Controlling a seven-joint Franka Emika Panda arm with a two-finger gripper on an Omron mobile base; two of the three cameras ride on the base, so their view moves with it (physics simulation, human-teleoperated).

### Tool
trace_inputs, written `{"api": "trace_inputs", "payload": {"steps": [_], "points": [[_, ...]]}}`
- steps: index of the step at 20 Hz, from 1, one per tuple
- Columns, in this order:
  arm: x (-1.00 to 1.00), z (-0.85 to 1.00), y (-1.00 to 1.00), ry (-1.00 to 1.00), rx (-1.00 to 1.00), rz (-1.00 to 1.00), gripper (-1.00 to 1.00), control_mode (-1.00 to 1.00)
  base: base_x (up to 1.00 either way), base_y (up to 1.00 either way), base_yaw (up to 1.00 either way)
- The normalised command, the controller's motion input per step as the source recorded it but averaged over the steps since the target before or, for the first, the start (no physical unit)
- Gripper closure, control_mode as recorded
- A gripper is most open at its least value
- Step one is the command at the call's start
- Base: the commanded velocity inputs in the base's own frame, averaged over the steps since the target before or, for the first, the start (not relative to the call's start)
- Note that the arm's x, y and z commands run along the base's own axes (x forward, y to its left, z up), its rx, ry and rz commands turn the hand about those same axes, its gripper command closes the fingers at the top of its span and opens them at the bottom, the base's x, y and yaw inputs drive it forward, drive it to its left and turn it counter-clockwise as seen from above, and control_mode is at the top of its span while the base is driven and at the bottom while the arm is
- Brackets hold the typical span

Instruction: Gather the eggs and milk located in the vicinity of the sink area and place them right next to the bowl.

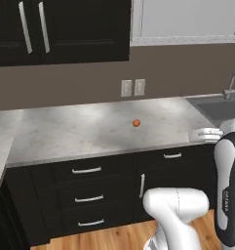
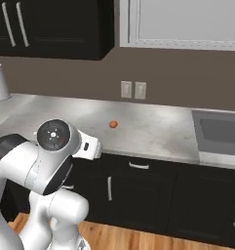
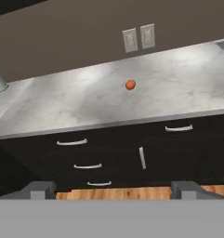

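We're looking along the gripper (image 3: pixel 113 188) in the hand view, and its two grey fingertips (image 3: pixel 39 189) stand far apart at the bottom of the frame, spread wide with nothing between them. Ahead of the gripper and above it in that view runs the marble counter (image 3: pixel 85 100), and on it sits a small orange ball (image 3: pixel 130 84), just right of centre between the fingertips' lines and well beyond them. Behind the ball on the wall we see the twin wall outlets (image 3: pixel 138 38). Below the counter edge, closer to the gripper, come the dark drawers (image 3: pixel 81 158) with their silver handles.

From the left base view we pick up the sink (image 1: pixel 217 108) off to the far right of the counter, its silver tap (image 1: pixel 233 85) rising at the back edge. The ball lies well apart from the sink. The white arm (image 1: pixel 227 190) stands in the lower right there. We can't make out eggs, milk or bowl with any certainty.
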Motion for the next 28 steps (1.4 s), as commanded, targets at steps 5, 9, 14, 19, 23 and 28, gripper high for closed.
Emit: {"api": "trace_inputs", "payload": {"steps": [5,9,14,19,23,28], "points": [[0.00,0.00,0.00,0.00,0.00,0.00,-1.00,1.00,0.33,0.54,0.00],[0.00,0.00,0.00,0.00,0.00,0.00,-1.00,1.00,0.66,0.00,0.00],[0.00,0.00,0.00,0.00,0.00,0.00,-1.00,1.00,0.67,-0.06,0.00],[0.00,0.00,0.00,0.00,0.00,0.00,-1.00,1.00,0.56,-0.06,0.00],[0.00,0.00,0.00,0.00,0.00,0.00,-1.00,1.00,0.53,-0.03,0.00],[0.00,0.00,0.00,0.00,0.00,0.00,-1.00,1.00,0.57,0.00,0.00]]}}
